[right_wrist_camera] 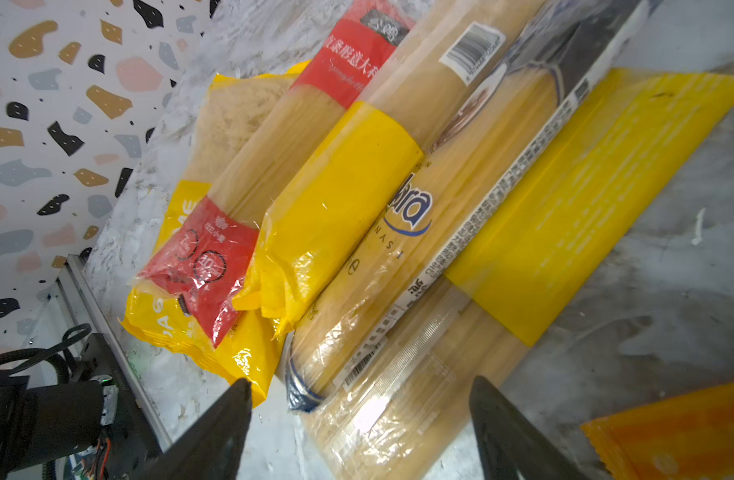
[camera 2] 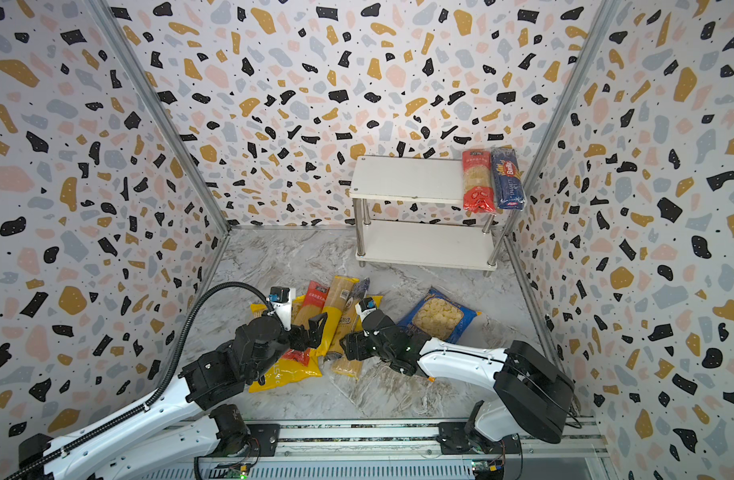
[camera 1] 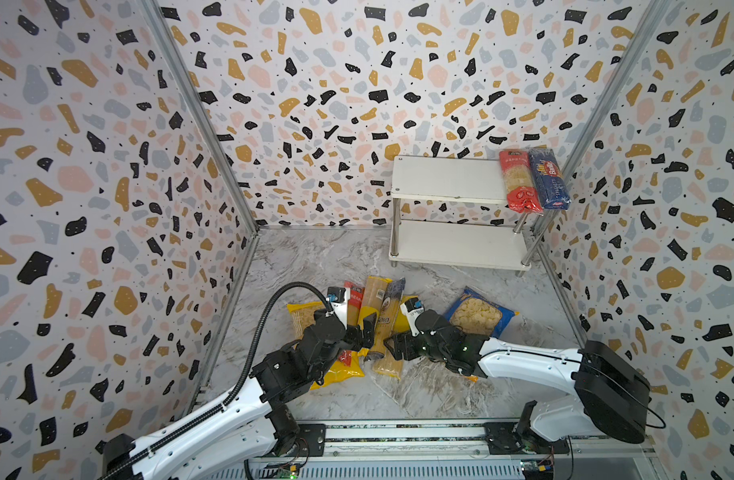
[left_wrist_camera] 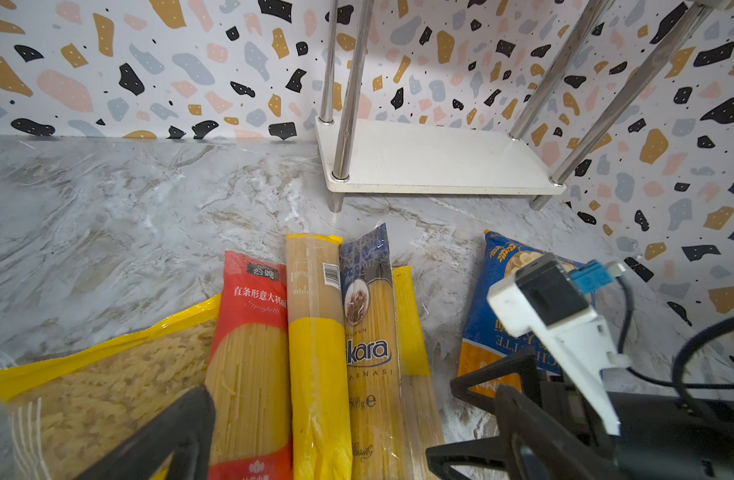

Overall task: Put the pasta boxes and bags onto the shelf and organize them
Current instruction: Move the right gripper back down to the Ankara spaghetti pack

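Note:
The white shelf (camera 1: 448,178) stands at the back right, with a red pack (camera 1: 519,183) and a dark-blue Barilla pack (camera 1: 548,178) on its top board. On the floor lies a pile: a wide yellow bag (left_wrist_camera: 99,395), a red spaghetti pack (left_wrist_camera: 253,353), a yellow pack (left_wrist_camera: 315,353), a blue-grey pack (left_wrist_camera: 367,332) and a second yellow pack (right_wrist_camera: 585,174) underneath. A blue-orange bag (camera 1: 477,316) lies to the right. My left gripper (camera 1: 363,332) hovers open over the pile. My right gripper (right_wrist_camera: 361,436) is open, its fingers either side of the bottom pack's near end.
Patterned walls close in on three sides, and the shelf sits tight in the back right corner. A metal rail (camera 1: 398,434) runs along the front. The two grippers are close together over the pile. Bare marble floor (camera 1: 315,257) lies between pile and shelf.

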Robot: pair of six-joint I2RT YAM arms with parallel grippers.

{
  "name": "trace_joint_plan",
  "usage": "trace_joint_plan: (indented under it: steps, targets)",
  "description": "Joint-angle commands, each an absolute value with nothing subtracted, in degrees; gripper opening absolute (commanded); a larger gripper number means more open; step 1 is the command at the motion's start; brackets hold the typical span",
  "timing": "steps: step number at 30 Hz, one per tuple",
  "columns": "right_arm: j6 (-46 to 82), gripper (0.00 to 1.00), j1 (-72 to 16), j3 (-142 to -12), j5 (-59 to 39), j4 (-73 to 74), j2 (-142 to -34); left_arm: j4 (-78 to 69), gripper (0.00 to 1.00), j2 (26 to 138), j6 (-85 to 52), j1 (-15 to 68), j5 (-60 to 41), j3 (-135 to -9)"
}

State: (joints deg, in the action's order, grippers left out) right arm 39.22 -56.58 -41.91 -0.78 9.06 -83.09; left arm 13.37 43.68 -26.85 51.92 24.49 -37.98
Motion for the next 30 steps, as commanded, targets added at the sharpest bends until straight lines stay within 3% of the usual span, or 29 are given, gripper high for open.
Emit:
trace_joint_plan:
  steps: [1, 18, 25, 30]
  targets:
    - [41.4, 0.81, -56.5, -46.0, -2.3, 11.0, -85.4, 13.2, 0.99, 42.3, -27.5, 52.2, 25.5, -37.3]
    - [43.6, 0.67, -55.9, -52.2, -5.6, 10.6, -98.7, 13.0, 0.99, 40.6, -27.4, 52.2, 26.5, -36.2]
    - [44.1, 0.26, -52.5, -53.0, -11.0, 10.8, -102.1, 12.7, 0.99, 41.2, -27.1, 52.2, 27.0, -36.5]
    - [42.8, 0.15, -51.6, -52.0, -10.8, 8.4, -97.8, 12.4, 1.0, 41.9, -26.9, 52.2, 27.2, -36.7]
